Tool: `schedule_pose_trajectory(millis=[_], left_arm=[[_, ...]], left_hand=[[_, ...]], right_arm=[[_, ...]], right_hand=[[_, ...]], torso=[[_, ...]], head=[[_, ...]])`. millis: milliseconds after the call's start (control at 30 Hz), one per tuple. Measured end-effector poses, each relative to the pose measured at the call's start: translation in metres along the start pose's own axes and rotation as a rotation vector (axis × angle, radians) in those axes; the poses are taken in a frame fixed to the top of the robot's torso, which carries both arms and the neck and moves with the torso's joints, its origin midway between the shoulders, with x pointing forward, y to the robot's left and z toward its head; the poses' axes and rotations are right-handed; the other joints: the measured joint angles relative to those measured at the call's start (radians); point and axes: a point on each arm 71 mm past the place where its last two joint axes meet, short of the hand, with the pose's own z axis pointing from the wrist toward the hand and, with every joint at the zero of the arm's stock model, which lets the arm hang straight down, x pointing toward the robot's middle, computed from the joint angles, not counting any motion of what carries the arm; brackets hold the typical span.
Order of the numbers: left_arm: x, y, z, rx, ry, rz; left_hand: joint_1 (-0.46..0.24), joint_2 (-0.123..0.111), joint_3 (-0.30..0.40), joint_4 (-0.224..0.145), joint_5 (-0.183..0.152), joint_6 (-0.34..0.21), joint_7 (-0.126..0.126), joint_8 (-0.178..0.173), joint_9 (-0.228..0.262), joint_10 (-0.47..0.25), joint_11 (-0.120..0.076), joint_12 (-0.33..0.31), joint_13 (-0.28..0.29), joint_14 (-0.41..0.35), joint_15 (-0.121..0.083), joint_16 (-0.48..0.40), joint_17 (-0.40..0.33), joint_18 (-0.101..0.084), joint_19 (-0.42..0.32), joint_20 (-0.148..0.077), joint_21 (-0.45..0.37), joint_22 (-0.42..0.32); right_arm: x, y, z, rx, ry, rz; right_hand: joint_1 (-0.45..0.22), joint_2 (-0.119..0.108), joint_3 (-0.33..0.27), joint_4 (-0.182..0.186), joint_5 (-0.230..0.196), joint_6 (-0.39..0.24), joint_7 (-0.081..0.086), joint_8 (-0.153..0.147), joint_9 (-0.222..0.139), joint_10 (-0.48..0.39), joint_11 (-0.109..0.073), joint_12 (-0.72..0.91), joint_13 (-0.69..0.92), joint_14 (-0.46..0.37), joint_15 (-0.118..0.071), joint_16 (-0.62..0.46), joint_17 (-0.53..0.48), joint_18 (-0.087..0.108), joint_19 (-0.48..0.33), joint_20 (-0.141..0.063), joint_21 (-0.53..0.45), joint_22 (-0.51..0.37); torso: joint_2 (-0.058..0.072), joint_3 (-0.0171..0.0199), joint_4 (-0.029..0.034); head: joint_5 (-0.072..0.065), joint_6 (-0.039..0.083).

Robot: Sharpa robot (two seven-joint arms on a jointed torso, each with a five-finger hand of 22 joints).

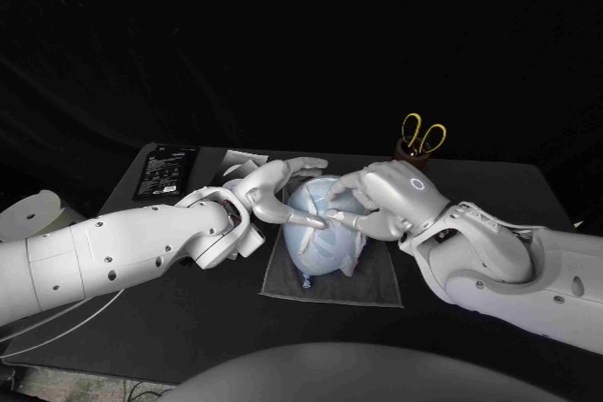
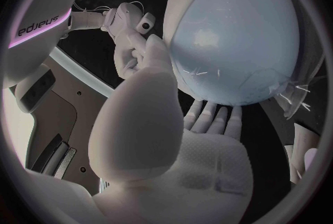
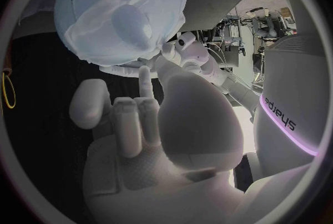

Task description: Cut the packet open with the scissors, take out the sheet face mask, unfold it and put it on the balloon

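The left hand (image 1: 270, 191) pressed spread fingers on the balloon (image 1: 315, 245), gripping nothing; the right hand (image 1: 389, 197) may have pinched the mask (image 3: 128, 18), I could not tell — one shove could roll the balloon, shedding it.

Pale balloon (image 2: 236, 40) under white mask (image 3: 139, 7), scissors (image 1: 423, 136) upright

The brand word "sharpa" stood in dark letters on the white robot body (image 2: 41, 18), upside down in the left wrist view, beside a lit violet strip (image 2: 35, 38). The same word stood on the white robot body in the right wrist view. A flat black packet (image 1: 167, 172) at the black table's (image 1: 503, 188) far left corner bore white print too small to read.
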Motion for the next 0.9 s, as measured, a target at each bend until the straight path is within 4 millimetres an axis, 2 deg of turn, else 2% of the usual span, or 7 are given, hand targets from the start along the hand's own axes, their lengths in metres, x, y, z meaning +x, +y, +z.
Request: schedule_pose_trajectory(millis=[67,133,267,333,467,700,900], left_arm=[[0.001,-0.001,0.000,0.003,0.003,0.001],[0.001,-0.002,0.000,0.005,0.004,0.001],[0.002,-0.003,0.000,0.009,0.007,0.004],[0.002,-0.003,0.000,0.010,0.008,0.005],[0.003,-0.004,0.000,0.013,0.010,0.006],[0.004,-0.005,0.000,0.017,0.014,0.009],[0.002,-0.005,-0.003,0.017,0.010,0.011]], left_hand=[[-0.001,-0.001,0.000,0.000,0.000,-0.004,-0.003,-0.001,-0.003,-0.017,0.007,-0.007,-0.001,-0.005,0.004,-0.005,-0.003,-0.002,-0.004,0.003,-0.001,-0.002],[-0.001,-0.001,-0.001,0.001,0.000,-0.013,-0.002,-0.009,-0.005,-0.037,0.011,-0.019,-0.001,-0.021,0.007,-0.012,-0.007,-0.015,-0.014,0.003,-0.005,-0.005],[-0.011,-0.001,-0.001,0.001,0.000,-0.022,-0.004,-0.013,-0.009,-0.055,0.016,-0.026,-0.001,-0.031,0.012,-0.018,-0.012,-0.015,-0.023,0.004,-0.005,-0.007],[-0.011,-0.001,-0.001,0.001,0.000,-0.022,-0.004,-0.013,-0.011,-0.060,0.015,-0.026,-0.001,-0.034,0.012,-0.018,-0.014,-0.015,-0.024,0.003,-0.005,-0.007],[-0.011,-0.001,-0.001,0.001,0.000,-0.022,-0.004,-0.019,-0.013,-0.068,0.014,-0.031,-0.001,-0.039,0.010,-0.022,-0.016,-0.015,-0.032,0.003,-0.005,-0.009],[-0.011,-0.001,-0.001,0.001,0.000,-0.029,-0.004,-0.024,-0.015,-0.082,0.014,-0.037,-0.001,-0.051,0.010,-0.026,-0.019,-0.015,-0.039,0.003,-0.005,-0.012],[-0.011,-0.001,-0.001,0.001,0.000,-0.029,-0.004,-0.024,-0.015,-0.082,0.014,-0.037,-0.001,-0.053,0.010,-0.030,-0.019,-0.015,-0.039,0.003,-0.005,-0.012]], right_arm=[[-0.003,0.000,0.002,0.007,-0.019,0.008],[-0.004,-0.001,0.004,0.012,-0.029,0.011],[-0.007,-0.003,0.010,0.027,-0.055,0.021],[-0.007,-0.004,0.014,0.033,-0.061,0.023],[-0.003,-0.008,0.021,0.052,-0.061,0.026],[0.004,-0.009,0.034,0.069,-0.048,0.035],[0.008,-0.014,0.036,0.090,-0.015,0.030]], right_hand=[[0.003,0.003,0.001,0.004,0.000,0.010,-0.007,0.022,0.014,0.000,-0.008,0.000,0.000,-0.004,-0.004,0.000,0.000,-0.004,0.000,0.000,0.000,0.002],[0.003,0.003,0.002,0.012,0.000,0.012,-0.009,0.048,0.032,-0.001,-0.017,0.000,0.000,-0.003,-0.012,0.000,0.000,-0.004,0.000,-0.007,0.000,0.007],[0.008,-0.002,0.003,0.025,0.000,0.000,-0.030,0.132,0.100,0.000,-0.036,0.000,0.000,0.002,-0.028,0.000,0.000,-0.004,0.001,-0.023,-0.001,0.014],[0.011,-0.005,0.003,0.025,0.000,-0.011,-0.042,0.178,0.141,-0.002,-0.038,0.000,0.000,0.000,-0.033,0.000,0.001,-0.004,0.004,-0.025,-0.001,0.016],[0.011,-0.005,0.007,0.029,0.000,-0.033,-0.050,0.239,0.201,0.000,-0.047,-0.001,0.001,-0.001,-0.038,-0.001,0.001,-0.004,0.004,-0.033,-0.006,0.017],[0.011,-0.005,0.007,0.029,-0.020,-0.058,-0.056,0.295,0.259,0.002,-0.052,0.001,0.001,-0.001,-0.045,-0.001,0.001,-0.004,0.004,-0.040,-0.013,0.019],[0.014,-0.008,0.007,0.029,-0.026,-0.059,-0.056,0.306,0.276,0.002,-0.052,0.001,0.001,-0.001,-0.045,-0.002,0.000,-0.005,0.000,-0.043,-0.016,0.016]], torso=[[0.000,-0.0001,0.0005],[0.000,-0.0003,0.0011],[0.000,-0.0011,0.0011],[0.000,-0.0017,0.0015],[0.000,-0.0016,0.0025],[0.000,-0.0017,0.0029],[0.000,-0.0022,0.0015]], head=[[0.000,0.000],[-0.001,0.000],[-0.002,0.000],[-0.002,0.000],[0.000,0.000],[0.007,0.000],[0.007,0.000]])
